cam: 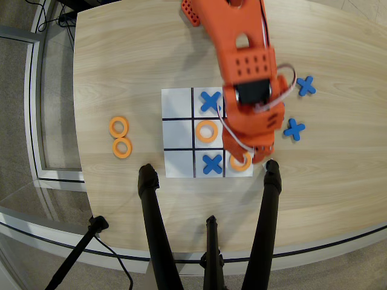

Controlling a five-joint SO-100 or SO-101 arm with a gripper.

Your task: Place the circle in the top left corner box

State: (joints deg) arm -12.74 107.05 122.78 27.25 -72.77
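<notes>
A white nine-cell paper grid point(177, 134) lies mid-table in the overhead view. My orange gripper point(245, 158) reaches down from the top edge and hangs over the grid's bottom right cell. An orange ring point(240, 161) sits at its fingertips there, partly covered by a finger. I cannot tell whether the jaws still grip it. Another ring point(207, 131) lies in the centre cell. Blue crosses lie in the top middle cell point(210, 101) and the bottom middle cell point(212, 163). The top left cell point(177, 104) in this view is bare. The arm hides the right column's upper two cells.
Two spare orange rings point(118, 126) point(122, 148) lie on the wood left of the grid. Two blue crosses point(306, 86) point(294, 128) lie to its right. Black tripod legs point(151, 211) point(269, 205) cross the table's near edge below the grid.
</notes>
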